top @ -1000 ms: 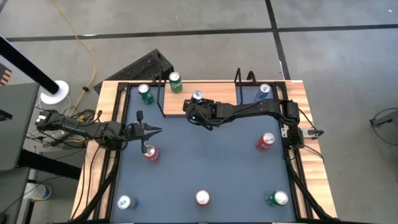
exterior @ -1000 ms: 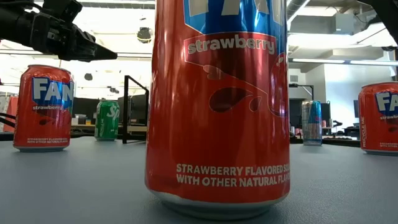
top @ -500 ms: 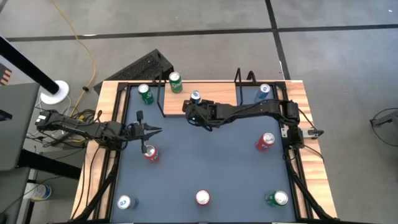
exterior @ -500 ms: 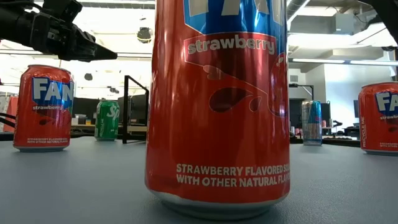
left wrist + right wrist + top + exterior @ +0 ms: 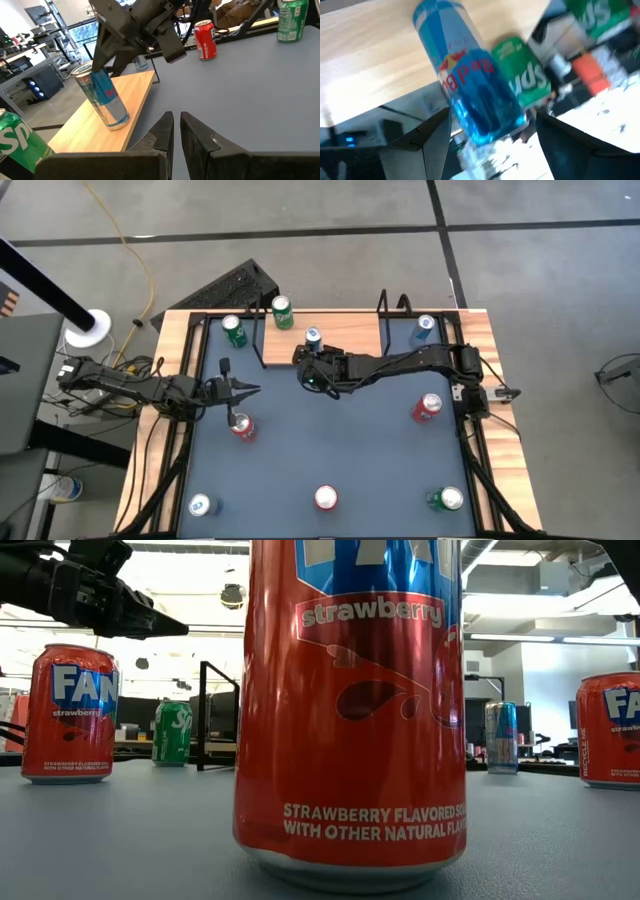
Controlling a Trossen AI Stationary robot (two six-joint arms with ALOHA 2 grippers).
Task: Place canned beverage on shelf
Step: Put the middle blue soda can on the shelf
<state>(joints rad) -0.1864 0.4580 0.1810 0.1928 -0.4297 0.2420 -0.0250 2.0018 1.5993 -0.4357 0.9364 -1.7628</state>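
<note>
Right gripper (image 5: 310, 363) fingers now spread wider, drawn slightly back from blue can (image 5: 313, 336) standing on shelf (image 5: 345, 337), left gripper (image 5: 245, 390) unmoved, pinched closed.

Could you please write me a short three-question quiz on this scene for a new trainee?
1. True or false: the slim blue can stands on the shelf.
2. Which gripper is beside that can: A the left gripper, or B the right gripper?
3. How many red cans stand on the table in the high view?

Key: 1 true. 2 B; its fingers are open on either side of the can, while the left gripper is shut, above the table's left side. 3 three.
</note>
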